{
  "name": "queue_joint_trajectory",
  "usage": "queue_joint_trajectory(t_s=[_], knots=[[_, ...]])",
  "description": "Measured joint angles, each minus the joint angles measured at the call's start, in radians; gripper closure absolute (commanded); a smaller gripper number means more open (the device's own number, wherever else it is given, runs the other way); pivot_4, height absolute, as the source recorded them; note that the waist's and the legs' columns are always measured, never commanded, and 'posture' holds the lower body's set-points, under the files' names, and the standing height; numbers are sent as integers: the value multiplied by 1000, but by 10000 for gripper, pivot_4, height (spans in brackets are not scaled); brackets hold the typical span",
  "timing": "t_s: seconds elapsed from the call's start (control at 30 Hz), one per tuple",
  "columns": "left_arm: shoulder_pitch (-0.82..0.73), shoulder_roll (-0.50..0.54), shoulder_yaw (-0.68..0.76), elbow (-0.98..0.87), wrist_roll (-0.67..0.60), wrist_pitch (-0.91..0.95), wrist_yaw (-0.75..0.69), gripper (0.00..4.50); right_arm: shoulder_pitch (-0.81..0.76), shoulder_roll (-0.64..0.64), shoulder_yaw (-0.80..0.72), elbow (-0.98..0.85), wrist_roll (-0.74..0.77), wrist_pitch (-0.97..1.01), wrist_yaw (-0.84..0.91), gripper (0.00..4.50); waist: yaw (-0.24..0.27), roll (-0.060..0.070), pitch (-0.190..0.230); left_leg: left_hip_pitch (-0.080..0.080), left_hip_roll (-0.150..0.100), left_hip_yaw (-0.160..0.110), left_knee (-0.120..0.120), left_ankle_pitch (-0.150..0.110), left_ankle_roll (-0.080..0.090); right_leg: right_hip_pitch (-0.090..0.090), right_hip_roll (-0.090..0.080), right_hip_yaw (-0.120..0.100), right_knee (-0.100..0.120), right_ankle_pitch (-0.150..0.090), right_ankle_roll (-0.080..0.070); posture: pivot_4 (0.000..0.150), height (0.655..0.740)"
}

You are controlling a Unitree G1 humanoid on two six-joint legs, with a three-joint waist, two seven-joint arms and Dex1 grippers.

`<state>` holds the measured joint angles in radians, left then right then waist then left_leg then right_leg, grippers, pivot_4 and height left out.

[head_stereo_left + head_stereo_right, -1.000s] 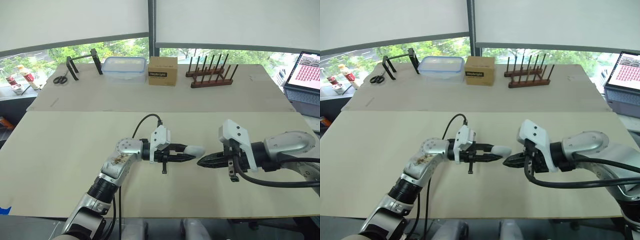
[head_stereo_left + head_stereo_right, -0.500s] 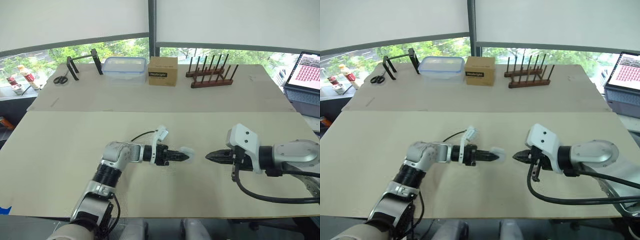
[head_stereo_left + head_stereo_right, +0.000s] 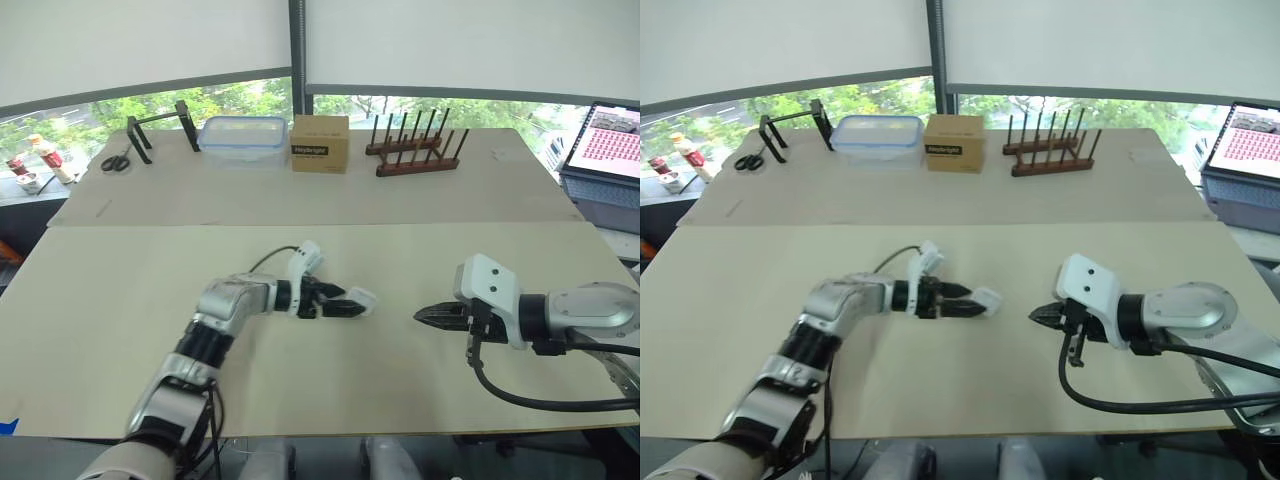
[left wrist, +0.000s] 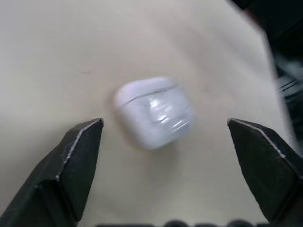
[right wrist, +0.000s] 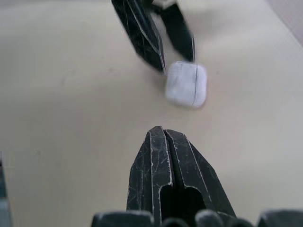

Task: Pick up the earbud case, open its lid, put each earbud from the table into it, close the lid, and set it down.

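The white earbud case lies on the beige table with its lid closed, near the middle of the table. My left gripper is open, and its two black fingers stand wide apart on either side of the case without touching it. A short way to the right of the case, my right gripper points at it with its fingers pressed together and nothing between them. In the right wrist view the case sits just beyond the left gripper's fingertips.
Along the far table edge stand scissors, a black stand, a clear lidded container, a cardboard box and a wooden peg rack. A laptop sits at the far right.
My left gripper has opened and let go of the case, which now rests on the table. The right gripper has drawn back to the right, away from the case.
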<state>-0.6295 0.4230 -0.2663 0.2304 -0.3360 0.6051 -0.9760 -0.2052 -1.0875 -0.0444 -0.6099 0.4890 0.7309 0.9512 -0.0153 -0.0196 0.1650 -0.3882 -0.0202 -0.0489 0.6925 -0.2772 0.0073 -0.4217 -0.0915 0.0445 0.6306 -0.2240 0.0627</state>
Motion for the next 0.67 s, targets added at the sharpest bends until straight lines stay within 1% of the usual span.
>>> queue_joint_trajectory(t_s=[0.03,0.07,0.17,0.3,0.33,0.4,0.5,0.6,0.67], knots=[[14,25,4,-16,21,-48,-5,0,0,-6,0,11,-5,-7,9,29587,2,0,0,-1,0,0,0,0,0,-1,0,0,0,0,0,1500,7400],[29,47,14,-43,35,-109,-13,0,-2,-10,-1,23,-11,-15,19,25662,4,0,0,-2,0,-1,1,0,0,-1,-1,-1,0,0,0,1500,7400],[48,88,44,-119,64,-253,-24,0,-10,-30,-3,40,-15,-41,58,15702,20,0,0,-3,-1,0,2,0,0,0,-3,-1,-2,0,1,1500,7400],[118,195,97,-227,51,-334,-106,0,-10,-69,-19,68,-33,-89,112,1938,22,0,0,-3,-1,1,2,0,0,0,-3,-1,-2,1,2,1500,7400],[158,237,113,-267,31,-333,-136,0,-8,-82,-25,82,-46,-117,125,362,20,0,0,-3,-1,1,2,0,1,0,-2,-1,-2,1,1,1500,7400],[240,323,142,-342,-13,-292,-192,0,10,-113,-51,115,-68,-164,162,362,15,0,0,-3,1,1,1,0,1,-1,-1,-1,-2,0,1,1500,7400],[327,409,189,-424,-47,-225,-218,0,27,-133,-89,149,-74,-198,207,362,13,1,0,-2,1,1,1,0,1,0,-1,-2,-1,0,1,1500,7400],[412,451,243,-508,-66,-172,-203,0,31,-139,-108,168,-76,-219,230,362,13,1,1,-1,2,1,1,0,1,1,-1,-2,-1,0,1,1500,7400],[427,454,253,-532,-85,-150,-194,0,32,-139,-110,179,-80,-226,233,362,18,0,1,-1,2,1,2,0,1,1,-1,-2,-1,0,1,1500,7400]])
